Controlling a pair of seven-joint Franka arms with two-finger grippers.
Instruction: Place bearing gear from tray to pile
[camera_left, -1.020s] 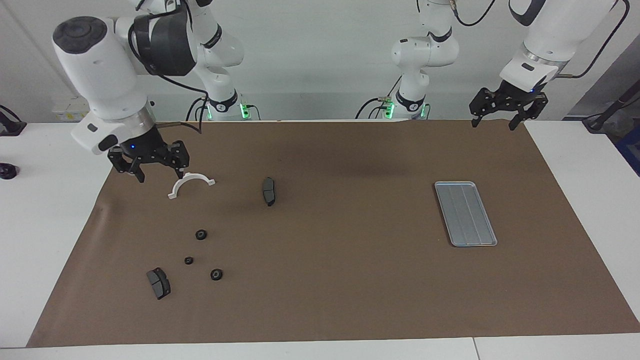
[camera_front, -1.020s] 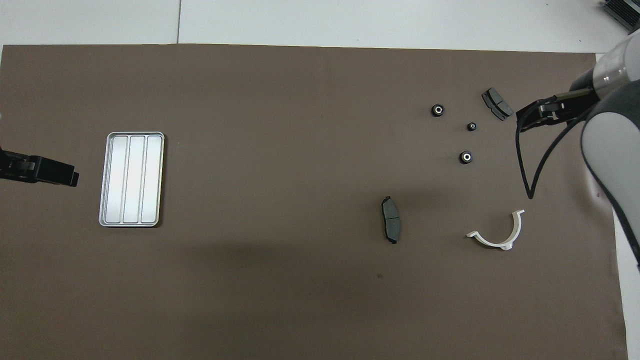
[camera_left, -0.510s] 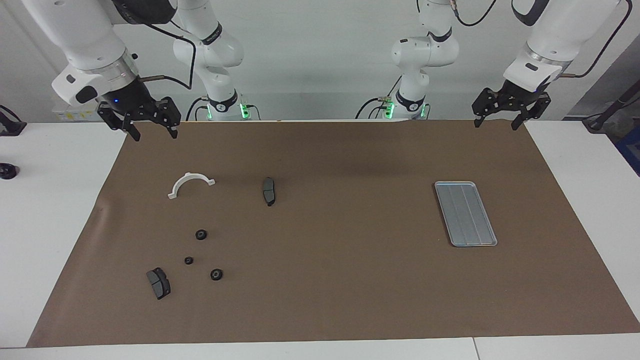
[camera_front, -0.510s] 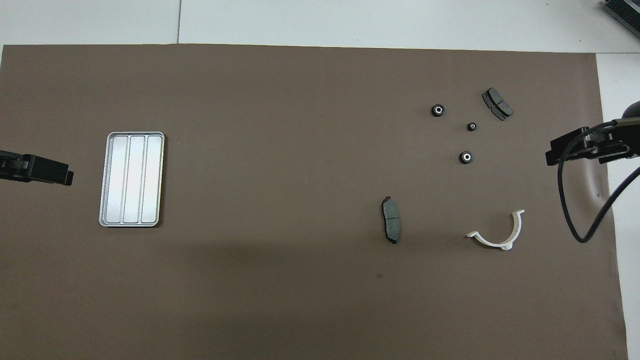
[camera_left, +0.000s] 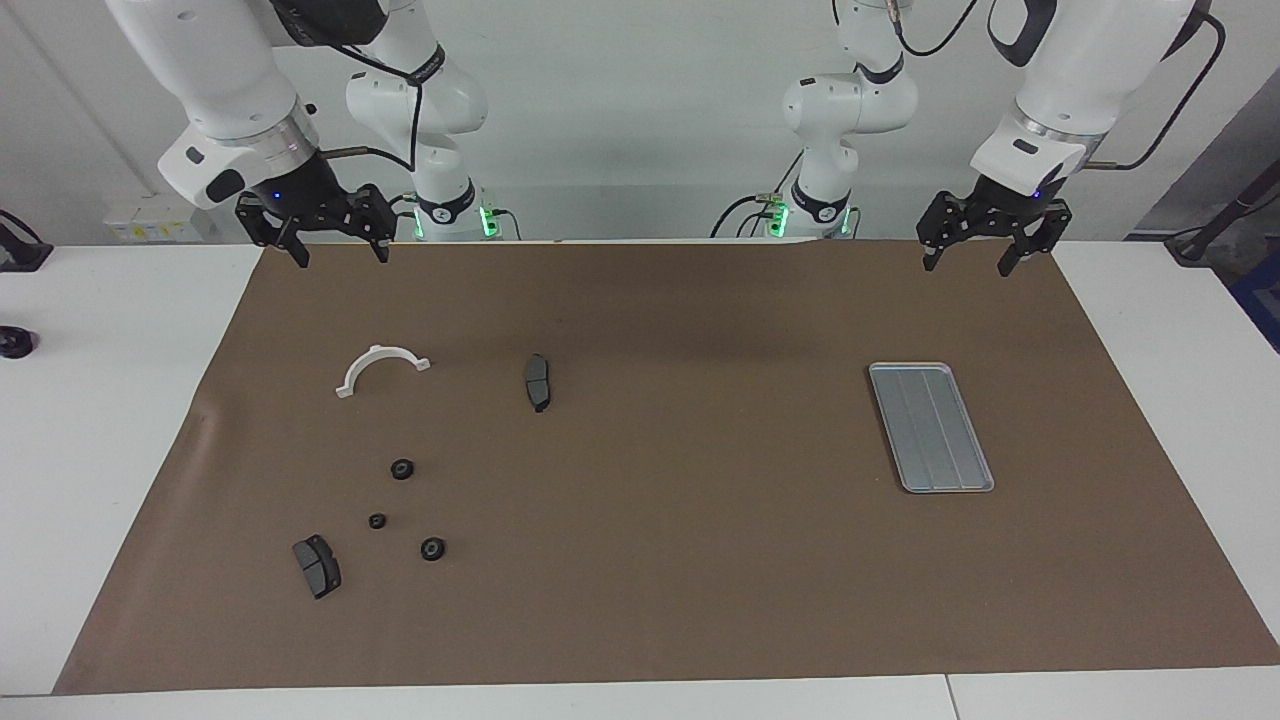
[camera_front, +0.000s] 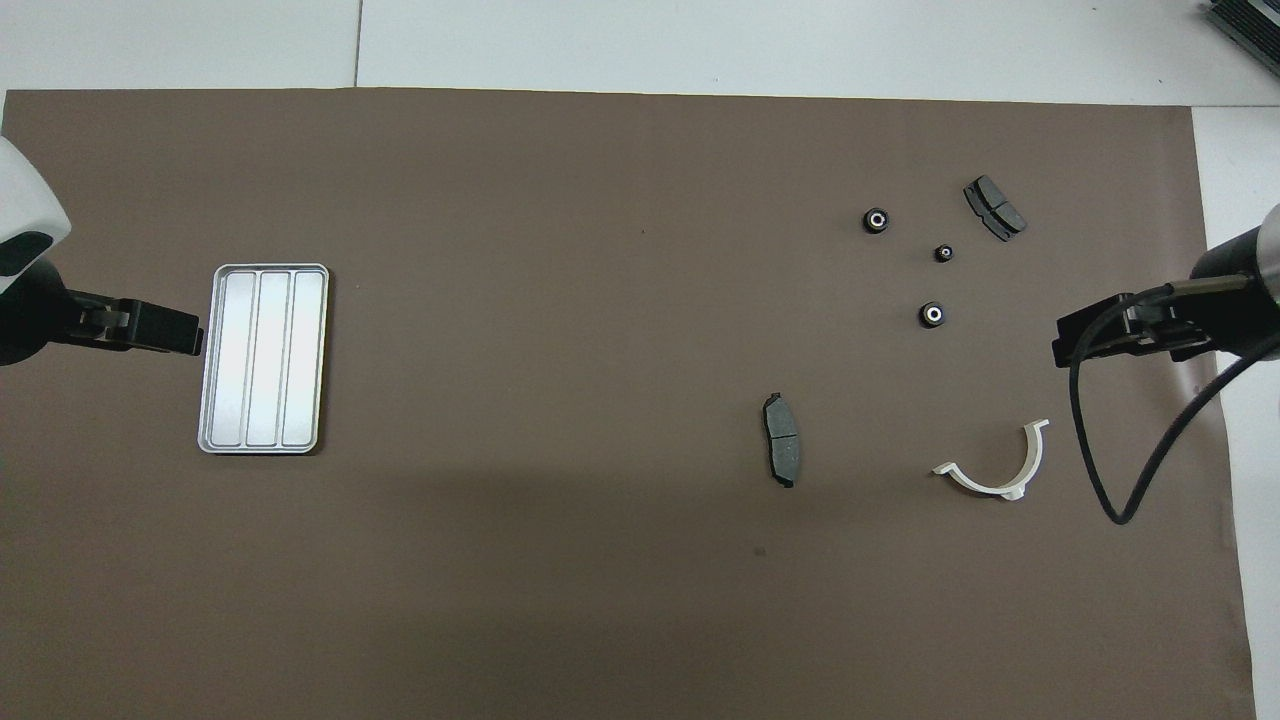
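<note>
The silver-grey ridged tray (camera_left: 930, 427) (camera_front: 263, 358) lies on the brown mat toward the left arm's end, with nothing in it. Three small black bearing gears (camera_left: 402, 469) (camera_left: 377, 521) (camera_left: 432, 549) sit loosely grouped toward the right arm's end; from overhead they are the bearing gears (camera_front: 876, 220) (camera_front: 943, 253) (camera_front: 932, 314). My right gripper (camera_left: 342, 260) (camera_front: 1062, 350) hangs open and holds nothing, over the mat's right end. My left gripper (camera_left: 966, 269) (camera_front: 192, 340) hangs open and holds nothing, above the mat beside the tray.
A white half-ring (camera_left: 380, 368) (camera_front: 995, 470) lies nearer the robots than the gears. One dark brake pad (camera_left: 538, 382) (camera_front: 782, 440) rests toward the middle. Another brake pad (camera_left: 317, 566) (camera_front: 993, 207) lies beside the gears, farther from the robots. A black cable loops from the right arm.
The right gripper has risen a little and drawn back toward the robots. The left gripper has shifted slightly toward the tray.
</note>
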